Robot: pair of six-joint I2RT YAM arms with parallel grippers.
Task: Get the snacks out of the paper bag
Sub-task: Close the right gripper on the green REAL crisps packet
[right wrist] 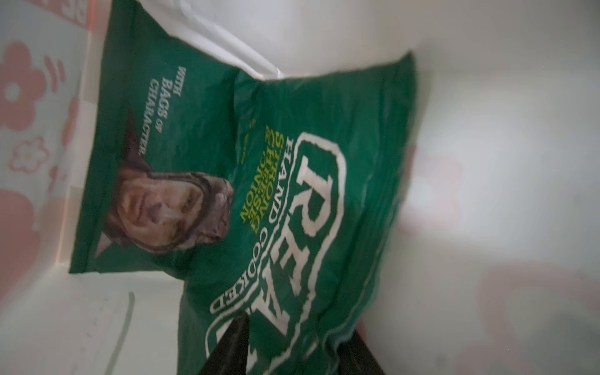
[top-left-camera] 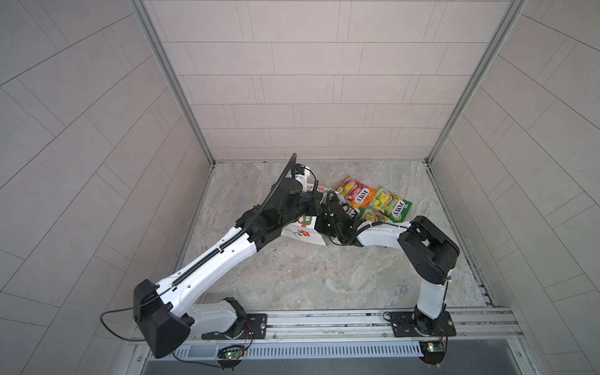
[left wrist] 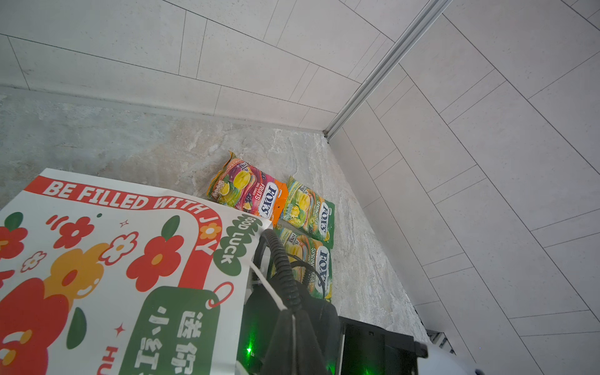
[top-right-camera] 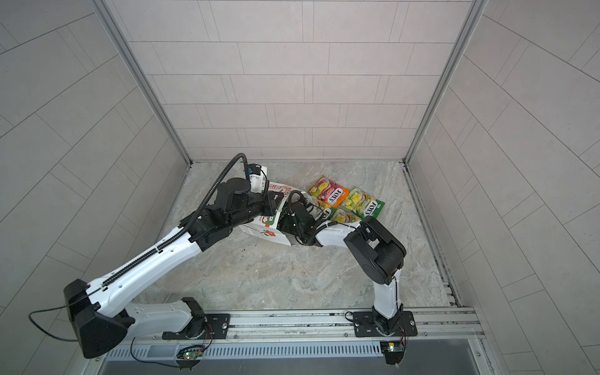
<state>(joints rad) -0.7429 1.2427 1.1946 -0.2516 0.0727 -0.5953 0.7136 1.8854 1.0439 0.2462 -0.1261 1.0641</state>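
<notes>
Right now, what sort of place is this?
Most likely a robot test cell, not a real room: tile-look wall panels joined by aluminium corner posts, a stone-look tabletop, and a metal mounting rail along the front edge.

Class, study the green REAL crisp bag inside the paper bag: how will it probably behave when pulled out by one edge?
The crisp bag looks creased, so it will likely flex rather than stay stiff. Its smooth film may slip in the right pincer. Puffed up, it is probably light for its size.
</notes>
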